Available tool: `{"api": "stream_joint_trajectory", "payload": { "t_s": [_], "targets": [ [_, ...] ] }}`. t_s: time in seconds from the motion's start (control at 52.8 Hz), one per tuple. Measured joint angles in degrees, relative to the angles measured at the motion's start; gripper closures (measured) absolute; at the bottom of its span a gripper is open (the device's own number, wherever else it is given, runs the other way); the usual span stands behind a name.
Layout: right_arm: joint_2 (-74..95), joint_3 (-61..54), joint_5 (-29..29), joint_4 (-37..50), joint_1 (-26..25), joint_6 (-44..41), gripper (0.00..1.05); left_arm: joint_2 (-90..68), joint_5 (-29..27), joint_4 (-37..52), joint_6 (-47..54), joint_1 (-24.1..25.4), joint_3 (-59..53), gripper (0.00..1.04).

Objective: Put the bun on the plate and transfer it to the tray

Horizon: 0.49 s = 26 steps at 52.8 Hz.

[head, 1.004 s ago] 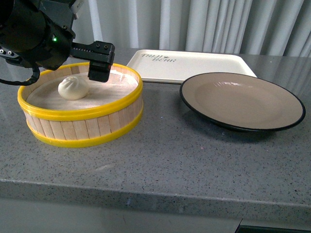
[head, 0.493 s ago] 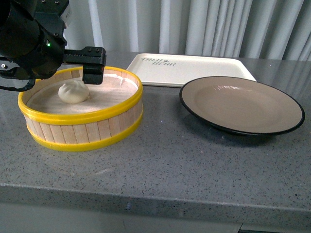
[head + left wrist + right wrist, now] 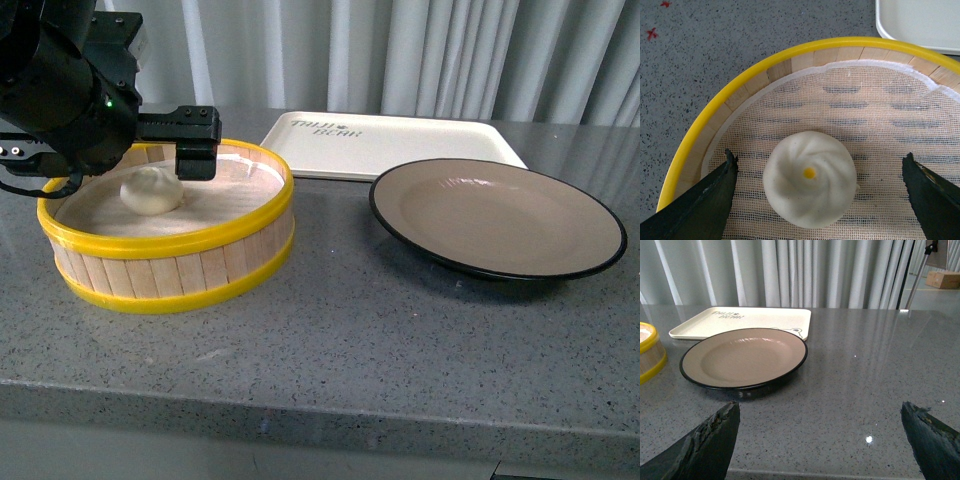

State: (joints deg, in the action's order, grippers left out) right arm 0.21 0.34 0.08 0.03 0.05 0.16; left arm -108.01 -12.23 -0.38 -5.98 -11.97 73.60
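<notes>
Bun (image 3: 810,186) sits in the round wooden basket (image 3: 740,85) with the yellow rim, on a thin white net cloth (image 3: 880,110). It is white, with a swirl on top and a tiny yellow dot in the middle.

From where I stand, the left hand (image 3: 818,152) hangs right over the bun. This hand is spread wide, and the bun is in the middle between its two black fingers (image 3: 705,200). Neither finger touches the bun. I can see a gap on each side. The fingers are inside the ring of the basket.

The plate (image 3: 500,215) is grey-brown with a black rim. It lies on the grey desk (image 3: 350,330), off to the right of the left hand and well apart from it. The tray (image 3: 400,140) is cream-white with dark letters on it. It lies just past the plate, farther away from the hand.

The right hand (image 3: 820,405) is spread wide too, and it holds nothing. It hangs over the desk. The plate lies ahead of this hand, and the tray lies beyond the plate.
</notes>
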Motion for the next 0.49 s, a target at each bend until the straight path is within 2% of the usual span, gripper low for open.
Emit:
{"api": "stream_joint_trajectory", "payload": {
  "t_s": [0.284, 0.493],
  "targets": [
    [0.0, 0.0, -0.02, 0.0, 0.0, 0.0, 0.08, -0.96, -0.24, -0.44, -0.11, -0.52, 1.42, 0.07],
    [0.0, 0.0, -0.02, 0.0, 0.0, 0.0, 0.08, -1.27, -0.26, -0.44, -0.02, -0.52, 1.49, 0.46]
  ]
}}
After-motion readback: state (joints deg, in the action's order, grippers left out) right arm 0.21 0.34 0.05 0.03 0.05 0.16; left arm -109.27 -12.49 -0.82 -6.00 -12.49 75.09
